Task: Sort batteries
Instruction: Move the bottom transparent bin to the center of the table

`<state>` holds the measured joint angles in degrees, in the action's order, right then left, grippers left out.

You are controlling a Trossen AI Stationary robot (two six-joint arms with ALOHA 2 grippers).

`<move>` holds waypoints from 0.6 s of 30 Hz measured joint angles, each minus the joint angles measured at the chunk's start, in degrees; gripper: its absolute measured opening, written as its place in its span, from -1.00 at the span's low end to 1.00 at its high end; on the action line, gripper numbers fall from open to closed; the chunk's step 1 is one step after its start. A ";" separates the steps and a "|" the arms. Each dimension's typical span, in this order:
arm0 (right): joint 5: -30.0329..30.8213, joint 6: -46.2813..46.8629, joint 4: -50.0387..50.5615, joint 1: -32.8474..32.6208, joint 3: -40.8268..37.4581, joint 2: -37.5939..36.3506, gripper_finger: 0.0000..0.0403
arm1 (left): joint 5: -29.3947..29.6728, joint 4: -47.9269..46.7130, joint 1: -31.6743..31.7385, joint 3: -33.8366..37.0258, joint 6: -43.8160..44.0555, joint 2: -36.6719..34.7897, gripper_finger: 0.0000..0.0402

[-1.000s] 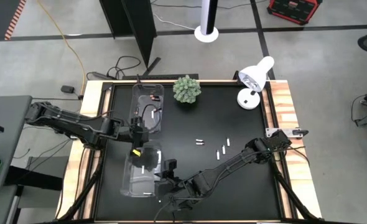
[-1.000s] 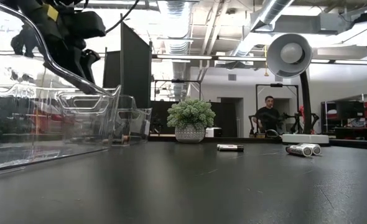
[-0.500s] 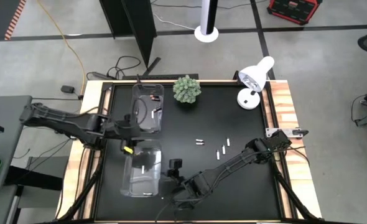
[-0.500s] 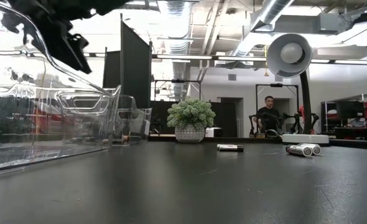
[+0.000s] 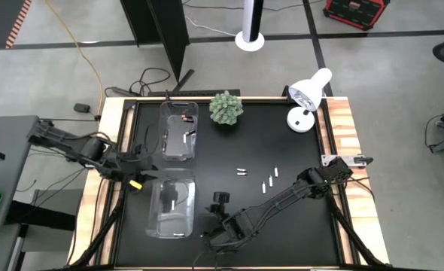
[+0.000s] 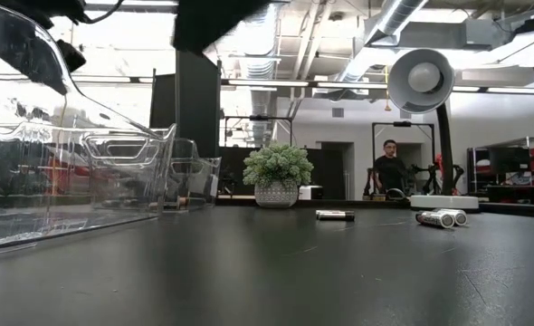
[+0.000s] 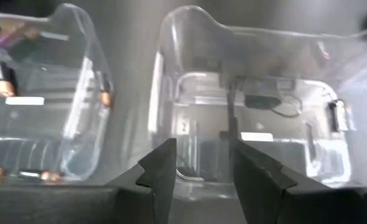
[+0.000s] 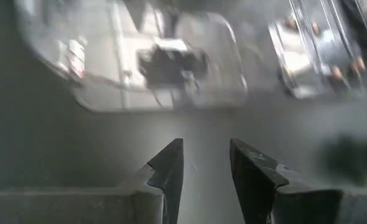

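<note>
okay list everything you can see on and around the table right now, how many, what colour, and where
loose batteries: about five, mostly pale, table centre
far bin: one, clear, back left of table, a few batteries inside
near bin: one, clear, front left, a few pale batteries inside
potted plant: one, green, back edge
desk lamp: one, white, back right corner
table: one, black top with wooden border
person: one, dark clothes, in the room behind
left gripper: one, dark, empty, jaws apart, at the table's left edge facing both bins
right gripper: one, dark, empty, jaws apart, front centre beside the near bin
</note>
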<state>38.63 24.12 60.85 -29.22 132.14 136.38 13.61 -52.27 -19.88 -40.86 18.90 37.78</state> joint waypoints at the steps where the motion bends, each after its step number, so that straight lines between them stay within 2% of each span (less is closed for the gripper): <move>1: 0.21 1.88 2.26 0.16 0.00 0.00 -0.28 | 0.00 -0.17 -1.08 0.00 1.06 0.02 -0.33; 5: 0.35 7.19 8.16 1.17 0.00 0.00 -0.33 | -0.12 -1.88 -5.75 0.00 5.84 0.50 -0.45; 15: 3.39 10.86 16.67 2.87 0.00 0.00 -0.44 | -0.46 -7.99 -17.80 0.00 20.30 3.46 -0.87; 18: 3.58 10.33 16.55 3.71 0.00 0.00 -0.48 | -2.83 -8.17 -21.11 0.48 24.13 5.54 -0.97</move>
<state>42.21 34.45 77.40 -25.52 132.14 136.38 10.77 -60.44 -41.00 -40.39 43.03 43.32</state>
